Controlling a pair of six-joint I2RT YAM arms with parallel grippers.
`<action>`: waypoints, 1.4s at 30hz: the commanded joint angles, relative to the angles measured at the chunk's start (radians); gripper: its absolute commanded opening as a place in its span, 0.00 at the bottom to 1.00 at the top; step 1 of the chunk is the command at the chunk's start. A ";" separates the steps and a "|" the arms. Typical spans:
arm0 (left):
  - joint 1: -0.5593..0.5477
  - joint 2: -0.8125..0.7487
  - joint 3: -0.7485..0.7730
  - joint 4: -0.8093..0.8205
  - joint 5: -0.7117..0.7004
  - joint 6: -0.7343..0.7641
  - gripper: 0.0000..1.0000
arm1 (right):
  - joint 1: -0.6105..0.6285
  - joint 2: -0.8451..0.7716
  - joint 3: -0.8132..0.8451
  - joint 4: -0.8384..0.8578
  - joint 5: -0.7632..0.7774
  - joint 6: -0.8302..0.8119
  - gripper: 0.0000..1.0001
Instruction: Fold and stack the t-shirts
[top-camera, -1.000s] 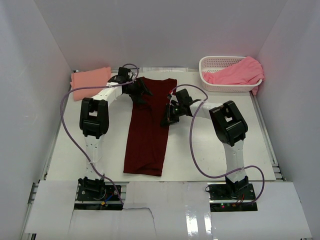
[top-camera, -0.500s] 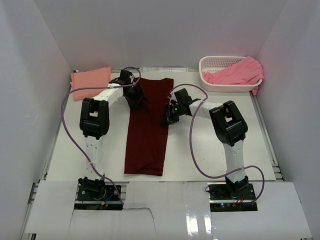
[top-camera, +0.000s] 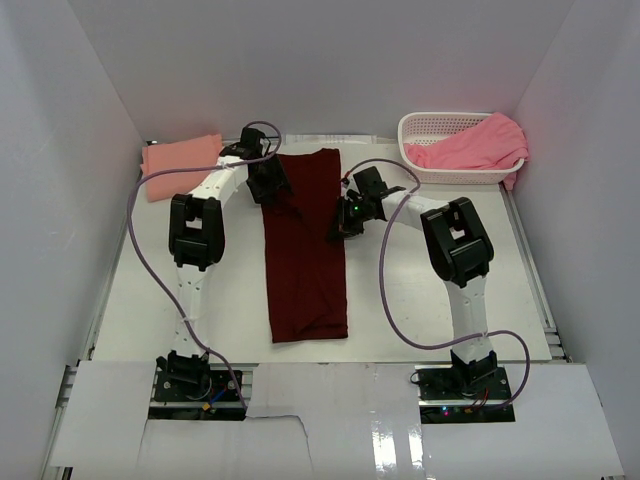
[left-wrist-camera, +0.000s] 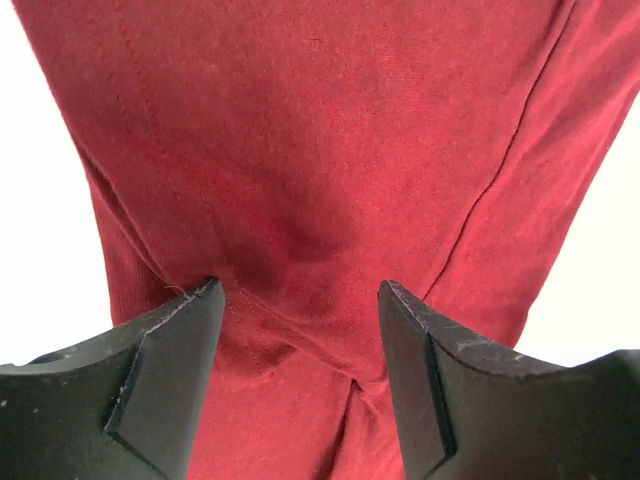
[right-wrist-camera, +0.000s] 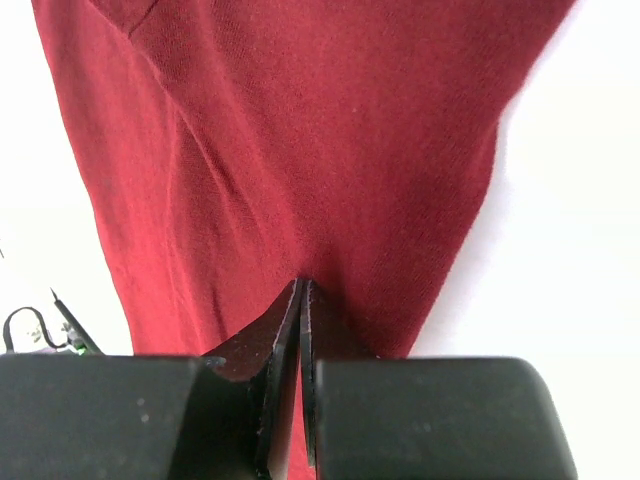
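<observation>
A maroon t-shirt (top-camera: 305, 250) lay on the tabletop (top-camera: 420, 290). The left fingers (left-wrist-camera: 190, 320) stood wide open over it, gripping nothing. The right fingers (right-wrist-camera: 285, 330) were clamped on its edge.

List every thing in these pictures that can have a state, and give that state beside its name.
Dark maroon cloth t-shirt, folded into a long strip, lying flat, pinched at one long edge.
Salmon-peach cloth t-shirt, folded, lying flat.
Bright pink cloth t-shirt, unfolded, heaped in the basket, spilling over its rim.
White plastic lattice basket, upright, holding the pink shirt.
Left hand, open over the maroon cloth.
Right hand, shut on the maroon shirt.
</observation>
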 joint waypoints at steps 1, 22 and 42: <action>0.001 0.040 0.090 -0.046 -0.009 0.009 0.74 | -0.021 0.066 0.037 -0.085 0.102 -0.062 0.08; 0.003 -0.725 -0.296 -0.149 -0.084 0.059 0.77 | 0.018 -0.331 0.101 -0.202 0.066 -0.170 0.69; -0.433 -1.396 -1.215 0.017 -0.234 -0.092 0.79 | 0.330 -1.132 -0.733 -0.156 0.275 -0.381 0.82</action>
